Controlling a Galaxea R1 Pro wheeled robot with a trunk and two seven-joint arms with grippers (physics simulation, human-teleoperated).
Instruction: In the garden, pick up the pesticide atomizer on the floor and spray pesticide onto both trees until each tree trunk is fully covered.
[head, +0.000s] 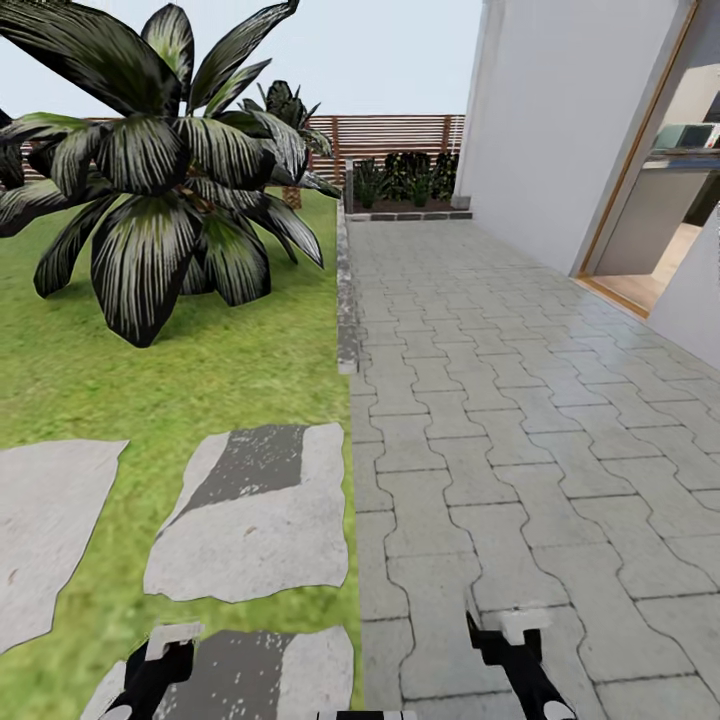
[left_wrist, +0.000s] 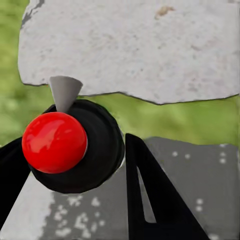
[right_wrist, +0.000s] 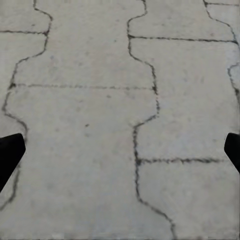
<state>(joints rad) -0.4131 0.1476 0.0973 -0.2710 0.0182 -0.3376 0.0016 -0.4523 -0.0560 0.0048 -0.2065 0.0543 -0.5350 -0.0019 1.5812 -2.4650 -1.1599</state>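
Left gripper (left_wrist: 75, 165) is clamped on the pesticide atomizer (left_wrist: 75, 145), its black fingers (left_wrist: 150, 195) flanking the black body with the red ball top and grey nozzle. Beneath it lie stepping slabs (head: 250, 520) set in the lawn (head: 200, 380). Right gripper (right_wrist: 120, 150) hangs spread wide and empty over the grey paving (head: 500, 400), just beside those slabs. Beyond the slabs stand only two broad-leaved striped bushes (head: 170, 190), with the slatted fence (head: 400, 135) behind; no thick pale trunk is visible. The step looks like travel: keep the hold firm and nozzle level, and turn the base to search for the trees before spraying.
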